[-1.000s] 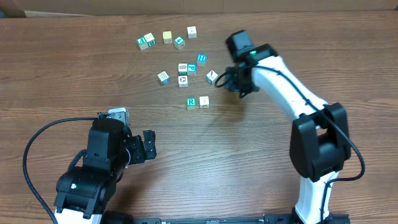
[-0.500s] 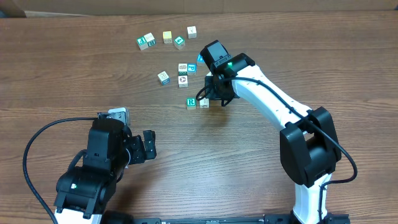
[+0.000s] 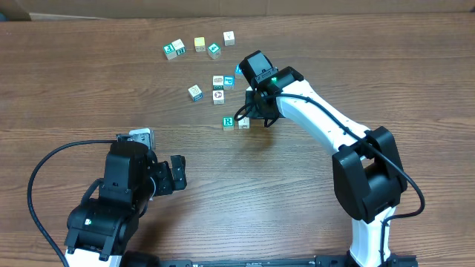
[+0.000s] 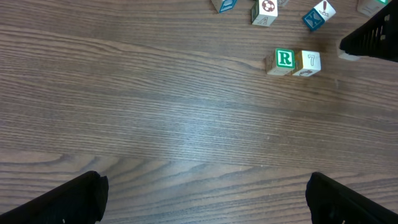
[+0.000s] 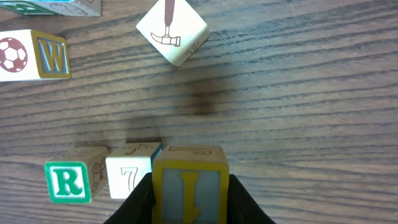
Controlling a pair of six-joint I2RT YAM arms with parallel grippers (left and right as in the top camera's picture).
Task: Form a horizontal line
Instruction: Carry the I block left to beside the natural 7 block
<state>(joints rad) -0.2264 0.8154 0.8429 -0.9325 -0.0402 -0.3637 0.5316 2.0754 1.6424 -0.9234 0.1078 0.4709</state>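
A green R block (image 3: 228,122) and a white 7 block (image 3: 243,122) sit side by side with a small gap between them on the table. They also show in the left wrist view, R (image 4: 284,60) and 7 (image 4: 310,62). My right gripper (image 3: 257,111) is shut on a yellow L block (image 5: 189,186). It holds the L block just right of the 7 block (image 5: 129,177), close to or touching it. The R block (image 5: 67,182) is left of that. My left gripper (image 3: 177,175) is open and empty near the front left, its fingers (image 4: 205,202) spread wide over bare wood.
A hammer block (image 5: 172,31) and a soccer-ball W block (image 5: 34,56) lie just behind the line. Several loose blocks (image 3: 218,87) cluster behind it, and more (image 3: 200,44) lie in a row near the table's back edge.
My right gripper has moved left and toward the front with the L block, from beside the loose cluster to just right of the 7 block. The left arm has not moved.
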